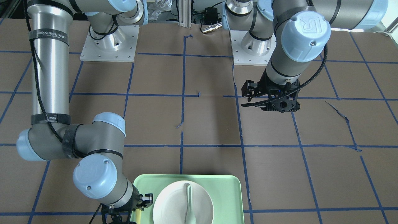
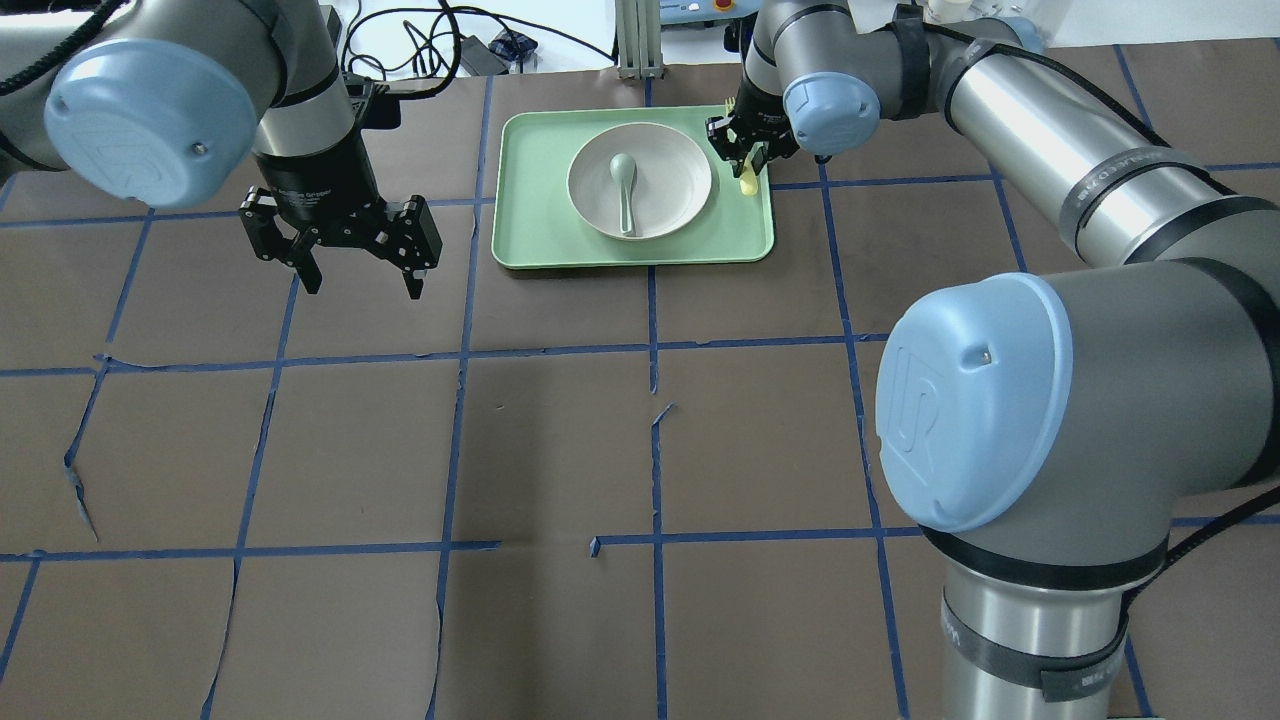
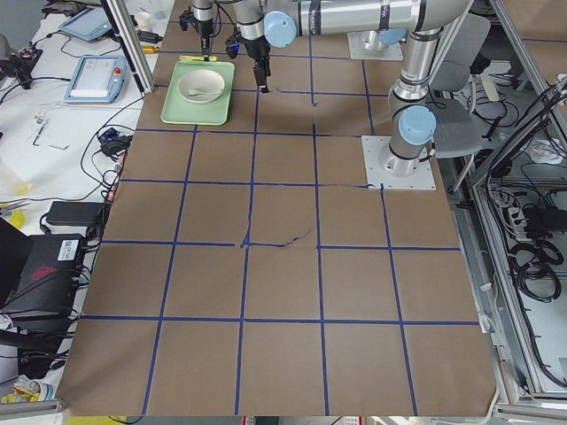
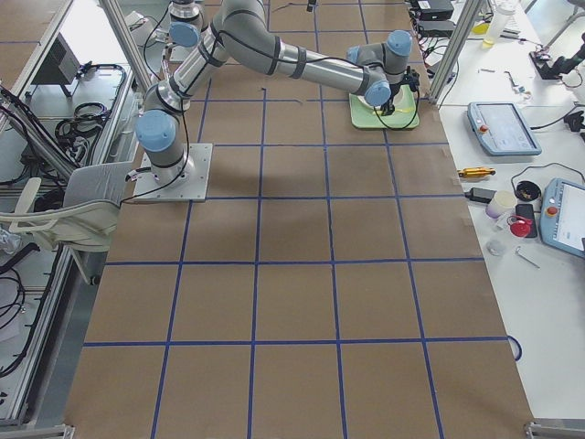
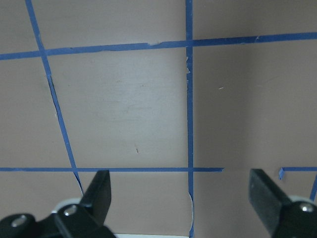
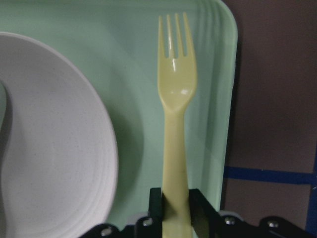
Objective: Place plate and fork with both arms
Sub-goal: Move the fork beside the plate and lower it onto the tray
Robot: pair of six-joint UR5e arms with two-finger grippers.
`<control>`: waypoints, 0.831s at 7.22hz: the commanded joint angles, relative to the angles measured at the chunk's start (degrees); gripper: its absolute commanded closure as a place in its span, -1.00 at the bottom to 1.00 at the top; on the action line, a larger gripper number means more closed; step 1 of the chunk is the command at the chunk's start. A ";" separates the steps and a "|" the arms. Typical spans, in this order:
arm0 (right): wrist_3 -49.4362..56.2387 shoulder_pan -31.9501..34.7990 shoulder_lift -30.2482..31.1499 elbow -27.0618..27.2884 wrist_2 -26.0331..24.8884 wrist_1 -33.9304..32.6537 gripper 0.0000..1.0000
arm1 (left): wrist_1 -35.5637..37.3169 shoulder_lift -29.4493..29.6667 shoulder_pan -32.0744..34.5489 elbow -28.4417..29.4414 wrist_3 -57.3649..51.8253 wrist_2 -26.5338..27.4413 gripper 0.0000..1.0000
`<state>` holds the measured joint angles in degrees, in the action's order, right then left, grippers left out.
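Note:
The white plate [image 2: 660,205] sits in the mint-green tray [image 2: 540,240] with a grey-green spoon [image 2: 622,190] lying in it. My right gripper [image 2: 745,152] is shut on the handle of the pale yellow fork [image 6: 176,124]. It holds the fork over the tray's right strip [image 6: 208,99], between the plate [image 6: 54,148] and the tray rim, tines pointing away from the gripper. I cannot tell if the fork touches the tray. My left gripper [image 2: 362,285] is open and empty, hanging above bare table to the left of the tray. The left wrist view shows its fingertips [image 5: 101,186] wide apart.
The tray stands at the table's far edge [image 2: 640,75], close to a metal post and cables. Brown table with blue tape grid [image 2: 655,350] stretches in front of the tray. The right arm's elbow [image 2: 980,400] looms over the near right.

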<state>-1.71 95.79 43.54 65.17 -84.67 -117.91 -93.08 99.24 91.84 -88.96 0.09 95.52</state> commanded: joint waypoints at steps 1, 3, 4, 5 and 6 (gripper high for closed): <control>-1.01 -0.07 -1.43 0.13 1.60 -0.56 1.00 | 0.00 0.33 0.09 -0.16 0.17 0.02 -1.00; -2.68 -0.07 -2.32 0.22 1.79 -1.18 1.00 | 0.00 0.69 0.01 -0.16 0.35 -0.15 -1.00; -2.68 -0.16 -2.23 0.39 1.35 -1.18 -0.58 | 0.00 0.86 0.01 -0.16 0.35 -0.07 -1.00; -2.77 -0.07 -1.97 0.66 1.43 -1.18 -1.00 | 0.00 1.04 0.09 -0.34 0.43 -0.07 -1.00; -2.68 -0.07 -1.10 1.18 0.83 -1.09 -1.00 | 0.00 0.95 0.01 -0.25 0.43 0.02 -1.00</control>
<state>-4.40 95.68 41.70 65.85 -83.37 -119.06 -93.08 100.17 91.88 -89.21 0.49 95.46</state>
